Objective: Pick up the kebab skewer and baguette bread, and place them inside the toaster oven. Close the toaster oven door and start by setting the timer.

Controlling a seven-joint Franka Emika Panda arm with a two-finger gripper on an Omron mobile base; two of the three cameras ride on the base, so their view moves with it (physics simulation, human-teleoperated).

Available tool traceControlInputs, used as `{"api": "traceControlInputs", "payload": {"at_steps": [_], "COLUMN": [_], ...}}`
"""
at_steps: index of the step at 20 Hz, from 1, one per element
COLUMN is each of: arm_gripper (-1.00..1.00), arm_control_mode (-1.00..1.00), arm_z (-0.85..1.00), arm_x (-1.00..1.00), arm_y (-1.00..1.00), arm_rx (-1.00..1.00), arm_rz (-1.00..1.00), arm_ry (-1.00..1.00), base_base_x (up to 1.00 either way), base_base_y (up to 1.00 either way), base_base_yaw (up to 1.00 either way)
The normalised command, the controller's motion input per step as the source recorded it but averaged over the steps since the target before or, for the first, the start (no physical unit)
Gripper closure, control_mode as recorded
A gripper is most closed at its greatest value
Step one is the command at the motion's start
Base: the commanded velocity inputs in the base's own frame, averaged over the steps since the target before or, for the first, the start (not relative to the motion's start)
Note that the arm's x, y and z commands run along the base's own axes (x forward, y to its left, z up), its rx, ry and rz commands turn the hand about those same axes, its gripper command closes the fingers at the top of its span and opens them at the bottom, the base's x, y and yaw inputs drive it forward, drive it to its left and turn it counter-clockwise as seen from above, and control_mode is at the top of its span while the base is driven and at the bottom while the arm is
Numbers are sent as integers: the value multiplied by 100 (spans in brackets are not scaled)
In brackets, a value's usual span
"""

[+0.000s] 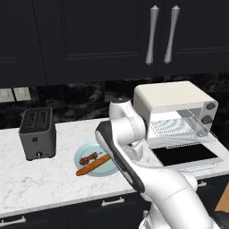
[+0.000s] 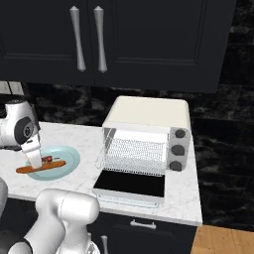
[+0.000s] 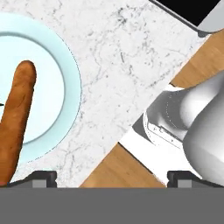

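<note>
Baguette bread (image 3: 15, 122) near plate (image 3: 70, 74) rim, away from oven.

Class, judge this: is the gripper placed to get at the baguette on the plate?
Probably yes: the baguette lies uncovered on the plate, with the open gripper just beside it.

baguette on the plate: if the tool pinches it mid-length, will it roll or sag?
The baguette bread looks round in section and smooth, so it may roll on the shallow plate if nudged sideways. It lies straight and keeps its shape, so probably stiff, little sag. Long and slim: an off-centre pinch would likely tip it.
</note>
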Motion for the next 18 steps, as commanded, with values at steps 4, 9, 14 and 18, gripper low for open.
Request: {"api": "traceControlInputs", "payload": {"at_steps": [4,9,14,18], "arm_gripper": [-100,-100,-100,-100], "arm_control_mode": [-100,-100,-100,-100], "arm_z": [-30,-30,-42,-49], "arm_x": [30,72,95,48], "arm_y": [48,5,7,29], "arm_rx": [1,4,6,1], "arm_rz": [-15,-1,3,1], "arm_ry": [6,0,-3,1], "base_base_x": [0,0,0,0], "base_base_y": [0,0,0,0], "base_base_yaw": [0,0,0,0]}}
